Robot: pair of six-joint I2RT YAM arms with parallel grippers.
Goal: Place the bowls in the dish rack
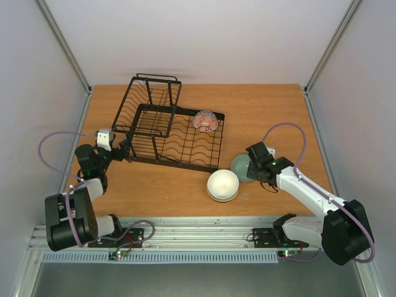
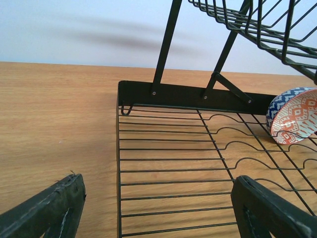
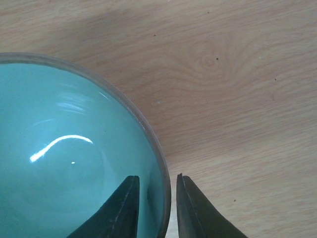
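The black wire dish rack (image 1: 167, 127) stands at the back centre, its basket section at the left end. A red-and-white patterned bowl (image 1: 205, 120) leans on edge in the rack's far right slots; it also shows in the left wrist view (image 2: 294, 116). A cream-white bowl (image 1: 223, 185) sits upright in another bowl on the table. My right gripper (image 1: 252, 168) straddles the rim of the sage green bowl (image 1: 241, 167), one finger inside and one outside (image 3: 157, 181), closing on the rim (image 3: 166, 163). My left gripper (image 1: 124, 150) is open and empty at the rack's left edge (image 2: 158, 208). The blue-patterned bowl is the same one in the rack.
The rack's flat slotted tray (image 2: 168, 158) lies directly before my left fingers, with the raised basket (image 2: 257, 25) above it. Metal frame posts stand at the table's far corners. An aluminium rail (image 1: 198, 226) runs along the near edge.
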